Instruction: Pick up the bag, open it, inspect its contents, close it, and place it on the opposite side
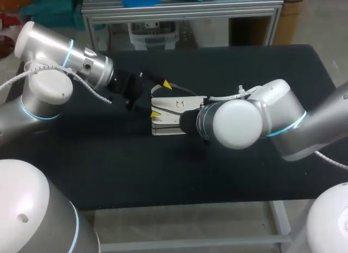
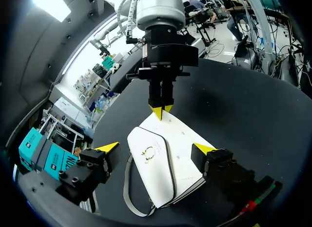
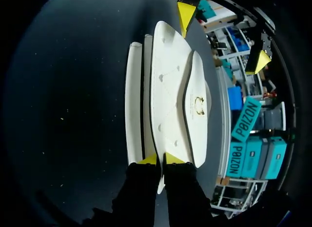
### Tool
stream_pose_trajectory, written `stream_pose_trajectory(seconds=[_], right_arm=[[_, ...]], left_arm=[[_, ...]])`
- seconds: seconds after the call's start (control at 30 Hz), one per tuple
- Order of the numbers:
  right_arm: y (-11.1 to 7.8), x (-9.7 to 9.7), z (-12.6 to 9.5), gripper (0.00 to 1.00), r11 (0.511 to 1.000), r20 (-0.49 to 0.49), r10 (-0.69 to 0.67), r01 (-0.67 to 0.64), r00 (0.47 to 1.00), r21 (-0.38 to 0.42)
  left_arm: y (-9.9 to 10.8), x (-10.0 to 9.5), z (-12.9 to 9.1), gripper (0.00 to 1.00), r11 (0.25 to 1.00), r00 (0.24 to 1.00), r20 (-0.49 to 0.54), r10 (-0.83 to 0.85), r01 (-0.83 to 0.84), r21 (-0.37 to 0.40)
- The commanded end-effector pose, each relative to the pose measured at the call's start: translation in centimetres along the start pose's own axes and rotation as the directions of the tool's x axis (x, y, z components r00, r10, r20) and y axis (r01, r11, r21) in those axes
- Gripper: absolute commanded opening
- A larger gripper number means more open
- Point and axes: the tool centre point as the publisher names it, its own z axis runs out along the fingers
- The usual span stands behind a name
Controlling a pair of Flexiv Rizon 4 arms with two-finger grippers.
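Right arm (image 1: 239, 122) and left arm (image 1: 60, 57) meet over white bag (image 1: 174, 114), centre of black table (image 1: 163, 171).
Bag lies flat, flap up. Right gripper (image 3: 160, 159), at its 3 o'clock, pinches the edge with tips nearly together; left gripper (image 2: 156, 147), at 9 o'clock, spread wide astride it, holding nothing. Judgement: for a level lift, close left squarely across both sides, clear of strap (image 2: 127, 188) and clasp (image 2: 147, 153).

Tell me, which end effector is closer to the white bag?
Right. The right end effector pinches one end of the bag; the left end effector straddles the other end, open.
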Motion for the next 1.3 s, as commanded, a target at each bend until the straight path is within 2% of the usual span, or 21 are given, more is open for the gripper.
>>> stream_pose_trajectory(seconds=[0.03,0.1,0.17,0.3,0.43,0.47,0.67,0.7,0.77,0.87,1.0,1.1,1.2,1.27,1.3], right_arm=[[0.0,0.4,0.4,0.00,1.000,0.045,0.004,-0.003,0.999,-0.021],[-0.1,0.3,0.4,0.00,1.000,0.044,0.004,-0.003,0.999,-0.022],[-0.2,0.3,0.5,0.00,1.000,0.043,0.005,-0.004,0.999,-0.023],[-0.2,0.2,0.6,0.00,0.999,0.039,0.006,-0.004,0.999,-0.032],[-0.2,0.2,0.8,0.00,0.998,0.030,0.011,-0.009,0.999,-0.055],[-0.2,0.2,0.9,0.00,0.998,0.027,0.011,-0.009,1.000,-0.059],[-0.2,0.0,1.1,0.00,0.997,0.021,0.016,-0.015,1.000,-0.071],[-0.2,0.0,1.1,0.00,0.997,0.021,0.016,-0.014,1.000,-0.075],[-0.2,0.0,1.1,0.00,0.997,0.020,0.012,-0.011,1.000,-0.079],[-0.2,0.0,1.1,0.00,0.996,0.018,0.006,-0.004,1.000,-0.094],[-0.2,0.1,1.2,0.00,0.991,0.004,-0.008,0.009,1.000,-0.135],[-0.2,0.2,1.4,0.00,0.988,-0.005,-0.017,0.016,1.000,-0.153],[-0.2,0.2,1.5,0.00,0.985,-0.009,-0.023,0.021,1.000,-0.172],[-0.2,0.2,1.6,0.00,0.984,-0.010,-0.034,0.032,0.999,-0.177],[-0.2,0.2,1.6,0.00,0.983,-0.011,-0.038,0.035,0.999,-0.180]], left_arm=[[0.6,0.2,1.1,1.00,1.000,1.000,-0.012,0.011,-0.011,0.000],[0.9,0.4,1.4,0.99,1.000,1.000,-0.010,0.019,-0.019,-0.007],[1.2,0.5,1.8,0.87,1.000,1.000,-0.007,0.023,-0.024,-0.014],[1.7,0.3,2.3,0.77,0.999,0.999,0.004,0.036,-0.036,-0.034],[2.2,0.1,3.0,0.73,0.995,0.998,0.016,0.066,-0.065,-0.072],[2.3,0.1,3.1,0.66,0.994,0.997,0.014,0.076,-0.075,-0.074],[2.5,0.4,4.0,0.62,0.984,0.991,0.029,0.132,-0.127,-0.125],[2.5,0.4,4.1,0.53,0.983,0.990,0.031,0.138,-0.133,-0.128],[2.6,0.3,4.3,0.48,0.979,0.988,0.041,0.150,-0.142,-0.149],[3.0,0.2,4.5,0.46,0.974,0.986,0.054,0.159,-0.147,-0.171],[3.7,-0.2,4.8,0.49,0.970,0.985,0.074,0.157,-0.139,-0.202],[4.3,-0.7,4.8,0.44,0.969,0.985,0.092,0.143,-0.121,-0.216],[5.0,-1.2,4.7,0.29,0.968,0.986,0.111,0.125,-0.097,-0.231],[5.3,-1.6,4.6,0.07,0.970,0.987,0.118,0.111,-0.082,-0.230],[5.3,-1.7,4.5,0.00,0.971,0.987,0.122,0.102,-0.072,-0.227]])
